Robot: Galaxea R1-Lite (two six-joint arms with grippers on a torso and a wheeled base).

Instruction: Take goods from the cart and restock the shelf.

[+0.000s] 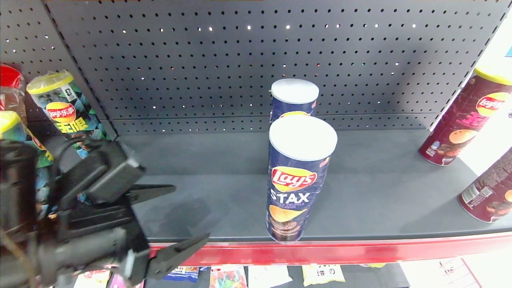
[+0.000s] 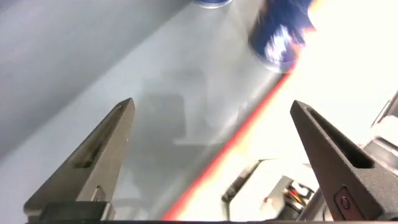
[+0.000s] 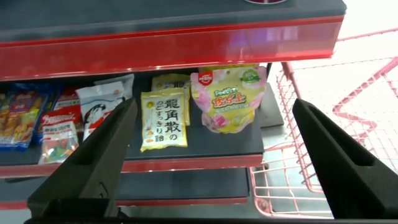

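Observation:
Two blue chip cans stand on the grey shelf, the front can near the red front edge and the back can right behind it. My left gripper is open and holds nothing, low and to the left of the front can, over the shelf's front edge. The left wrist view shows that gripper open above the shelf, the front can beyond it. In the right wrist view my right gripper is open and empty, below the shelf edge, facing the lower shelves, beside the red wire cart.
Teal chip cans stand at the shelf's left end and maroon cans at its right end. A perforated back panel closes the rear. The lower shelves hold snack packets, among them a yellow one and a pink-green one.

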